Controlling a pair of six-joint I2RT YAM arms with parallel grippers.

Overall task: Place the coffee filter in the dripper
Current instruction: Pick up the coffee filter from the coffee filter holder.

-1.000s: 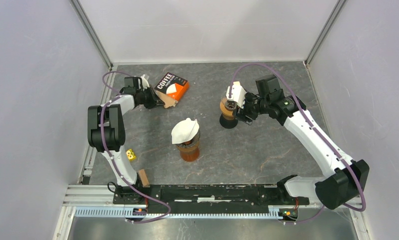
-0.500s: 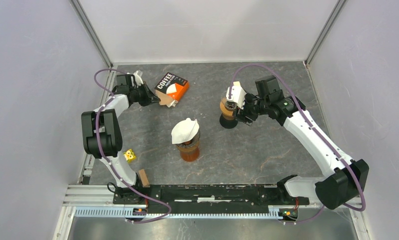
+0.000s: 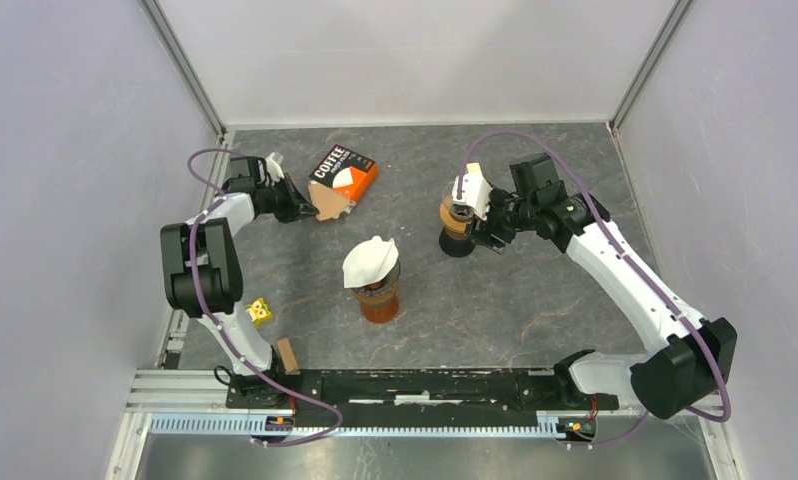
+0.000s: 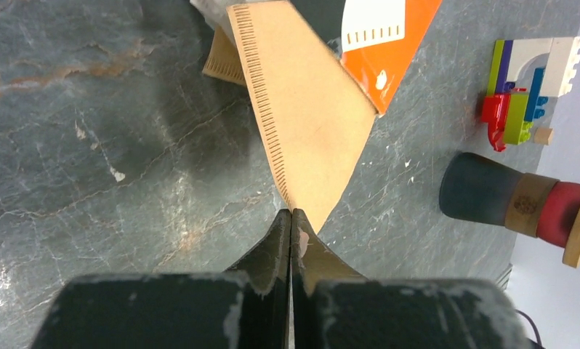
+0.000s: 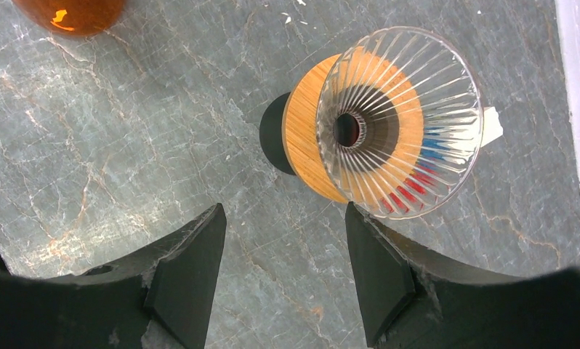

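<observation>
Well, the left jaws were shut tight on the pointed tip of the brown filter (image 4: pixel 309 123). The arm had pulled back a bit toward the wall, so the filter had slid partly out of the orange pack (image 4: pixel 389 36). Its far edge still lay inside the pack. Across the surface (image 3: pixel 535 300), well apart from the filter, the dripper (image 5: pixel 400 120) stood empty. The right jaws waited wide open beside it, touching nothing. I thought the filter was nearly free, but it still had to be lifted and carried over to the dripper.
</observation>
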